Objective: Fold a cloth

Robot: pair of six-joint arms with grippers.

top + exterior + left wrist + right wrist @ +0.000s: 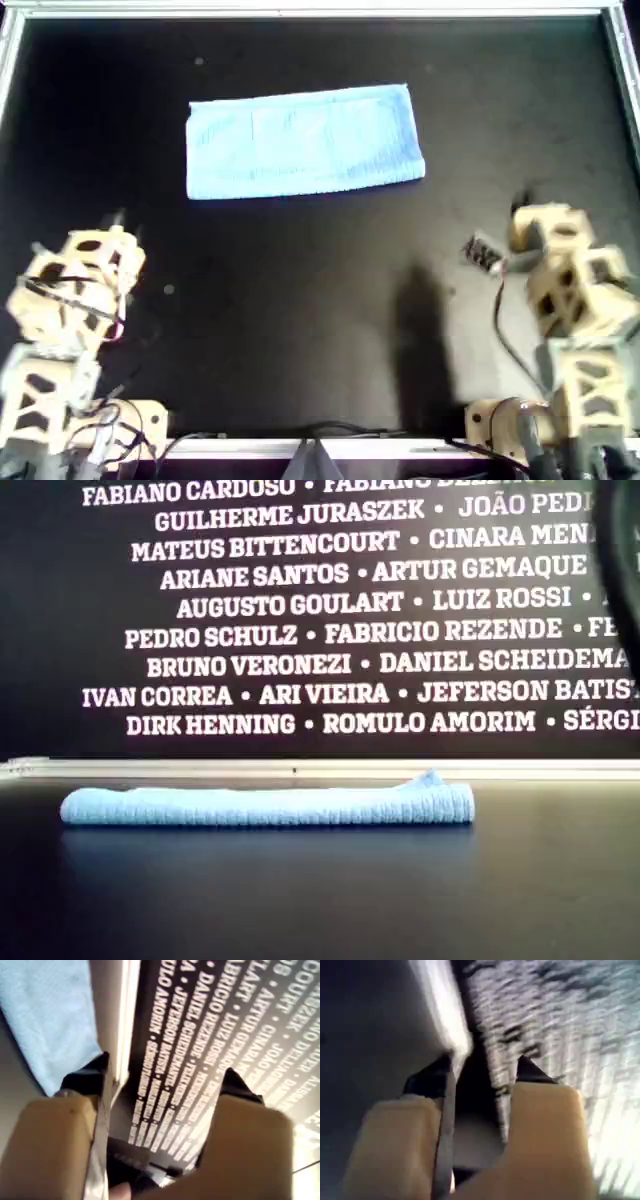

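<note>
The light blue cloth (305, 140) lies flat as a long folded rectangle toward the far side of the black table, a little left of centre in the overhead view. In the exterior view the cloth (265, 805) is a low band with one corner raised at its right end. One tan arm (80, 285) is at the overhead view's lower left and another arm (565, 275) at its lower right, both well short of the cloth. My left gripper (165, 1080) is open and empty, with the cloth (47, 1020) ahead of it. My right gripper (480, 1075) is open and empty in a blurred view.
A metal rail (300, 10) frames the table (320, 320). Behind the far rail stands a black wall with white names (330, 630). A small dark tag on a cable (483, 253) hangs beside the arm at the overhead view's lower right. Cables (320, 435) run along the near edge.
</note>
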